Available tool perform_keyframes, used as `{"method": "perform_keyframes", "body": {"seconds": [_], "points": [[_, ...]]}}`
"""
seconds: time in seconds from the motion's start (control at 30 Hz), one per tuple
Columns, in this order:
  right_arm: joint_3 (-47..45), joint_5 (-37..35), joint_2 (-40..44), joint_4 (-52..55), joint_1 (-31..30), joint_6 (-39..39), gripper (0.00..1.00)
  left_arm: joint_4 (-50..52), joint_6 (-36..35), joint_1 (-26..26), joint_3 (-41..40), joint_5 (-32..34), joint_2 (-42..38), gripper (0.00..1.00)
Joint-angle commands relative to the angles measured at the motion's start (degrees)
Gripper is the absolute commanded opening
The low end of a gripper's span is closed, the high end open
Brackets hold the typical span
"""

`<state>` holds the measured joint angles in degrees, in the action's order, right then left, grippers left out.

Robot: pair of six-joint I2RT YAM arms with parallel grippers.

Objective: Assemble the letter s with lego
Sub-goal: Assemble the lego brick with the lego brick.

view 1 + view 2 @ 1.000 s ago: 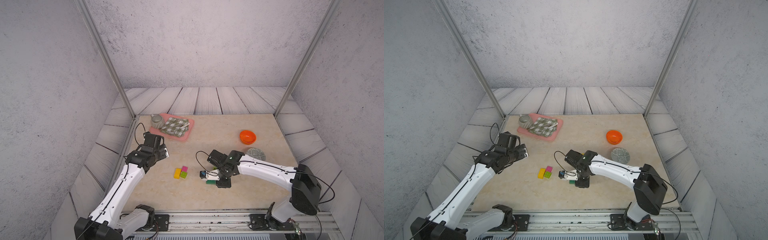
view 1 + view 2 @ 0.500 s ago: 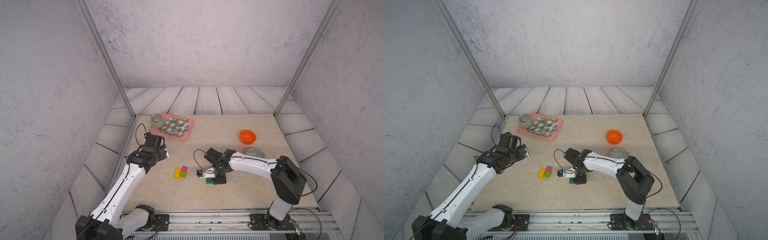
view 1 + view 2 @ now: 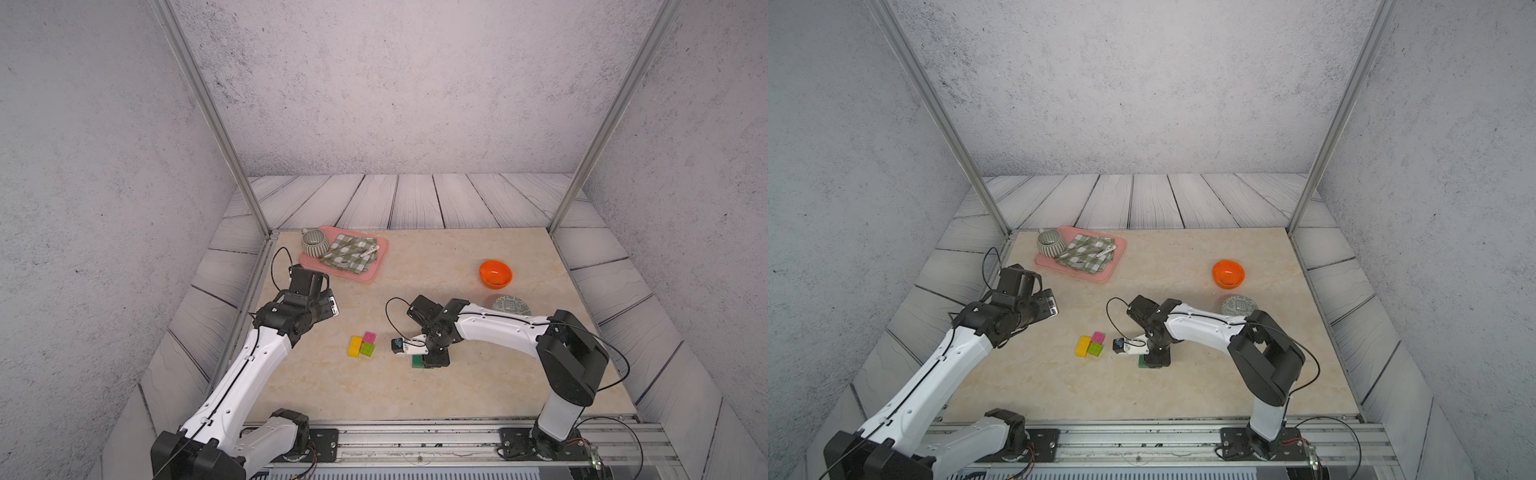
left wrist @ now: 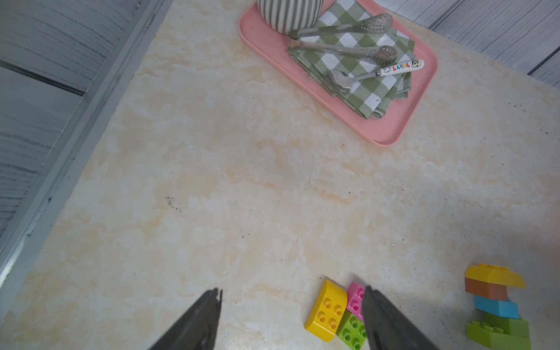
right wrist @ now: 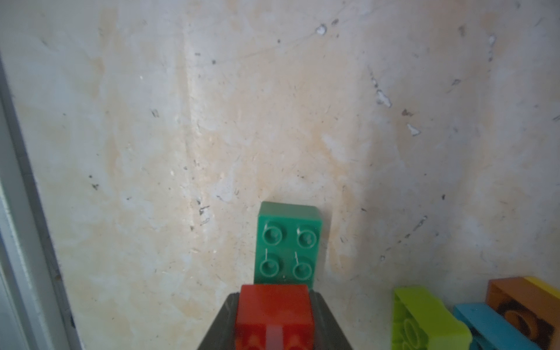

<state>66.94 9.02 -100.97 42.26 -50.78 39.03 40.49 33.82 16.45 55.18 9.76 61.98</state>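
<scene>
My right pincer (image 5: 274,303) holds a red brick (image 5: 274,321) beside the dark green brick (image 5: 288,242); my left pincer (image 4: 292,291) gapes empty. One five-brick stack (image 4: 497,306) looks joined, while three loose bricks (image 4: 327,309) wait.

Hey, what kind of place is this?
Probably a robot lab cell: two arms bolted to a metal rail, printed backdrop walls on aluminium posts, and toy bricks on a marble-look tabletop.

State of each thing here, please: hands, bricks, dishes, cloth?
Left hand: open, empty.
Right hand: shut on red brick.
Green brick: studs up, on table.
Stack: five bricks joined.
Cloth: folded, on tray.
Bowl: upright, empty.
Cup: upright, on tray.
</scene>
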Motion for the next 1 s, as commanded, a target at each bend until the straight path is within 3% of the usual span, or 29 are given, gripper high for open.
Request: {"method": "perform_keyframes", "body": {"seconds": [0.0,0.97], "points": [[-0.2,0.8,-0.8,-0.6,0.7,0.0,0.06,0.3,-0.6,-0.5,0.2,0.6,0.1,0.79],[-2.1,2.7,1.3,0.2,1.8,0.3,0.06,0.5,-0.8,-0.4,0.4,0.9,0.2,0.78]]}}
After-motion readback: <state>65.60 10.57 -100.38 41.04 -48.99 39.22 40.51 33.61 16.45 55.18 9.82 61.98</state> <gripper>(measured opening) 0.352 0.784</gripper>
